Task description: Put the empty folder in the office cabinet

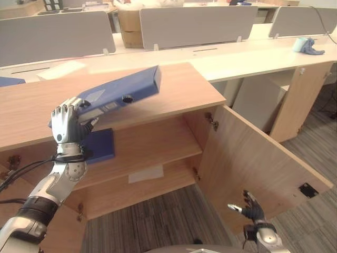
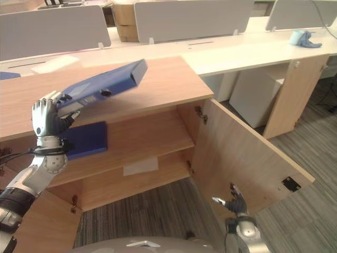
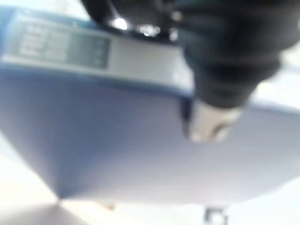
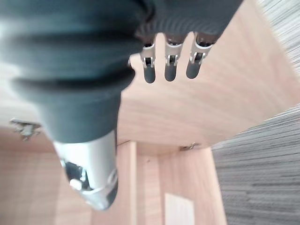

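Note:
My left hand (image 1: 66, 124) is shut on the spine end of a blue folder (image 1: 124, 89), which is lifted and tilted over the front of the wooden cabinet's top (image 1: 179, 87). Close up, the folder (image 3: 117, 140) shows its label and blue cover. The cabinet's right door (image 1: 253, 158) stands wide open, showing two shelves. A second blue folder (image 1: 100, 145) lies flat on the upper shelf (image 1: 158, 139), just under my left hand. Low by the open door, my right hand (image 1: 251, 211) hangs open, its fingers (image 4: 169, 65) straight and holding nothing.
A white sheet (image 1: 146, 174) lies on the lower shelf. Behind the cabinet runs a long desk with grey partitions (image 1: 195, 23), a cardboard box (image 1: 130, 26) and a blue cloth (image 1: 310, 47) at the far right. Grey carpet (image 1: 168, 221) lies in front.

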You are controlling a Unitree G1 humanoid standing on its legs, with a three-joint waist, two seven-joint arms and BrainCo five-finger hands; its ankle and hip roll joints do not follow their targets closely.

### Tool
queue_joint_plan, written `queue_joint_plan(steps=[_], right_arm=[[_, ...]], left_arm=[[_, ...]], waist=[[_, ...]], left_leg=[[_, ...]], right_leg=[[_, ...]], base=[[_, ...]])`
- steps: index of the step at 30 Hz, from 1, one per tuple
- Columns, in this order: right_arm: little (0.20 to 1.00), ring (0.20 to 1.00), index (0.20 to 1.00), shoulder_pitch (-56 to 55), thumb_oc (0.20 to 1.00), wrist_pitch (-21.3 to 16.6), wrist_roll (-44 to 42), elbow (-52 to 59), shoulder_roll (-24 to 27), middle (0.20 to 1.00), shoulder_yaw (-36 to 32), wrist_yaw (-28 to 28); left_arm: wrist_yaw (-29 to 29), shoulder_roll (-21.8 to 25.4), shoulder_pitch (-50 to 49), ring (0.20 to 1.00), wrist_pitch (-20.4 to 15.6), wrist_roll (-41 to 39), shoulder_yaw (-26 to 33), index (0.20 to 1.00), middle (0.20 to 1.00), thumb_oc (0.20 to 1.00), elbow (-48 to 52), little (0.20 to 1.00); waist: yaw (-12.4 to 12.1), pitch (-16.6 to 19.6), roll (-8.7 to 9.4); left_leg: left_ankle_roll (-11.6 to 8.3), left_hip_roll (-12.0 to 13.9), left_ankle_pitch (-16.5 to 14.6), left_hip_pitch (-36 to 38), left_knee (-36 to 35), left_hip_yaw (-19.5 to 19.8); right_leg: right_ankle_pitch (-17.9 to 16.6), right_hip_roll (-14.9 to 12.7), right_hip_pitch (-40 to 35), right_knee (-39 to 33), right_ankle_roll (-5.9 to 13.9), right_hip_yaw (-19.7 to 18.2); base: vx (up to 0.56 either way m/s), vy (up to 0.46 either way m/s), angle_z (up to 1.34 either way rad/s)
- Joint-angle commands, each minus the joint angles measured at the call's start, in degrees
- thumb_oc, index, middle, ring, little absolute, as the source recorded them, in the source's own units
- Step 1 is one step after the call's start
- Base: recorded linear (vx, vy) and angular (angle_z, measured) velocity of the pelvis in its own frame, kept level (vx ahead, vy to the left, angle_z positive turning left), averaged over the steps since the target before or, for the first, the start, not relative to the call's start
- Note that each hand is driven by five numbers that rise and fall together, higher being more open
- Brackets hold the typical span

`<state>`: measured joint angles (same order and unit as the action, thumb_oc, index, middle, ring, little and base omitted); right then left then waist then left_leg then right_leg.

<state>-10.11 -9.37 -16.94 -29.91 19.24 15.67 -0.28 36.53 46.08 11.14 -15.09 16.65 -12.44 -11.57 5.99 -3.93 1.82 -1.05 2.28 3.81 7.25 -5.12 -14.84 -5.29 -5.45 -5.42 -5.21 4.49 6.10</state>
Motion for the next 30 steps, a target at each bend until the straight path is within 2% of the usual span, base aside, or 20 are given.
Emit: queue_joint_plan(steps=[1, 3, 4, 9, 10, 14, 18, 20, 22, 23, 30], right_arm=[[1.000, 1.000, 1.000, 5.05, 1.000, -2.78, -1.21, 5.40, 3.24, 1.000, -0.42, 5.94], [1.000, 1.000, 1.000, 5.26, 1.000, -2.15, -2.62, 8.91, 3.40, 1.000, 0.12, 8.53], [1.000, 1.000, 1.000, 5.26, 1.000, -2.15, -2.62, 8.91, 3.40, 1.000, 0.12, 8.53], [1.000, 1.000, 1.000, 5.81, 1.000, 1.75, -4.55, 21.17, 4.27, 1.000, 0.95, 15.60], [1.000, 1.000, 1.000, 5.85, 1.000, 2.14, -4.76, 21.98, 4.34, 1.000, 0.93, 15.48], [1.000, 1.000, 1.000, 7.05, 1.000, 2.79, -8.08, 29.94, 5.62, 1.000, -1.17, 16.37], [1.000, 1.000, 1.000, 7.62, 1.000, 2.56, -9.85, 31.53, 6.05, 1.000, -2.20, 16.44], [1.000, 1.000, 1.000, 10.31, 1.000, 2.09, -12.70, 36.11, 7.80, 1.000, -5.13, 14.46], [1.000, 1.000, 1.000, 11.57, 1.000, 1.08, -13.45, 37.23, 8.67, 1.000, -6.07, 13.55], [1.000, 1.000, 1.000, 13.95, 1.000, 0.28, -13.82, 37.69, 9.58, 1.000, -7.30, 11.75], [1.000, 1.000, 1.000, 20.45, 1.000, -1.17, -15.48, 35.82, 11.03, 1.000, -7.61, 7.95]], left_arm=[[-5.20, -1.50, 6.28, 0.200, -5.79, -12.64, 7.68, 0.200, 0.200, 0.200, 5.76, 0.200], [-9.60, -3.09, 4.96, 0.200, -6.88, -18.22, 9.22, 0.200, 0.200, 0.200, 9.75, 0.200], [-9.60, -3.09, 4.96, 0.200, -6.88, -18.22, 9.22, 0.200, 0.200, 0.200, 9.75, 0.200], [-26.17, -9.37, -1.44, 0.200, -7.85, -38.77, 11.59, 0.200, 0.200, 0.200, 21.15, 0.200], [-26.83, -9.75, -1.97, 0.200, -7.93, -39.60, 11.72, 0.200, 0.200, 0.200, 21.66, 0.200], [-41.19, -13.88, -8.36, 0.200, -8.22, -55.26, 13.08, 0.200, 0.200, 0.200, 26.60, 0.200], [-43.63, -14.83, -9.91, 0.200, -7.71, -58.32, 13.30, 0.200, 0.200, 0.200, 27.27, 0.200], [-46.97, -16.39, -12.95, 0.200, -6.75, -61.91, 13.38, 0.200, 0.200, 0.200, 26.60, 0.200], [-48.20, -16.82, -13.93, 0.200, -6.88, -61.86, 13.51, 0.200, 0.200, 0.200, 25.86, 0.200], [-51.80, -17.51, -14.65, 0.200, -7.80, -63.20, 13.39, 0.200, 0.200, 0.200, 24.71, 0.200], [-54.96, -17.29, -13.63, 0.200, -8.48, -61.59, 11.63, 0.200, 0.200, 0.200, 23.56, 0.200]], waist=[[-0.79, -2.82, -2.94], [-1.46, -2.49, -2.66], [-1.46, -2.49, -2.66], [-3.77, -2.22, -1.70], [-3.89, -2.23, -1.64], [-5.65, -2.45, -1.01], [-6.05, -2.49, -0.94], [-7.12, -2.41, -0.73], [-7.60, -2.31, -0.58], [-8.46, -2.09, -0.42], [-10.07, -1.87, -0.16]], left_leg=[[2.09, -1.57, -9.54, 2.94, 0.12, 2.07], [1.98, -1.58, -9.24, 2.61, 0.12, 2.63], [1.98, -1.58, -9.24, 2.61, 0.12, 2.63], [1.94, -1.69, -8.86, 2.21, 0.12, 4.44], [1.93, -1.69, -8.82, 2.18, 0.12, 4.55], [2.01, -1.87, -8.46, 1.85, 0.12, 5.61], [1.98, -1.90, -8.32, 1.71, 0.12, 5.83], [2.02, -2.04, -8.20, 1.46, 0.12, 6.43], [2.05, -2.06, -8.15, 1.35, 0.12, 6.61], [2.05, -2.08, -8.09, 1.12, 0.12, 7.01], [2.08, -2.06, -8.01, 0.96, 0.12, 7.70]], right_leg=[[5.13, -1.17, -2.50, 0.21, 2.91, 1.92], [5.06, -1.26, -2.43, 0.21, 2.92, 2.29], [5.06, -1.26, -2.43, 0.21, 2.92, 2.29], [5.22, -1.63, -2.83, 0.21, 3.05, 4.06], [5.20, -1.64, -2.84, 0.21, 3.05, 4.16], [4.91, -1.84, -2.98, 0.21, 3.02, 5.29], [4.75, -1.88, -2.97, 0.21, 3.03, 5.52], [4.58, -1.99, -2.97, 0.21, 3.05, 6.10], [4.61, -2.06, -3.02, 0.21, 3.01, 6.37], [4.66, -2.04, -3.01, 0.21, 2.87, 6.66], [4.63, -2.10, -3.19, 0.21, 2.72, 7.30]], base=[[0.00, -0.020, 0.25], [-0.01, -0.018, 0.18], [-0.01, -0.012, 0.07], [-0.01, -0.008, 0.13], [-0.02, -0.005, 0.10], [-0.01, 0.002, 0.11], [-0.01, 0.005, 0.07], [-0.01, 0.011, 0.03], [0.00, 0.000, 0.13], [0.00, -0.003, 0.16], [0.01, -0.009, 0.08]])
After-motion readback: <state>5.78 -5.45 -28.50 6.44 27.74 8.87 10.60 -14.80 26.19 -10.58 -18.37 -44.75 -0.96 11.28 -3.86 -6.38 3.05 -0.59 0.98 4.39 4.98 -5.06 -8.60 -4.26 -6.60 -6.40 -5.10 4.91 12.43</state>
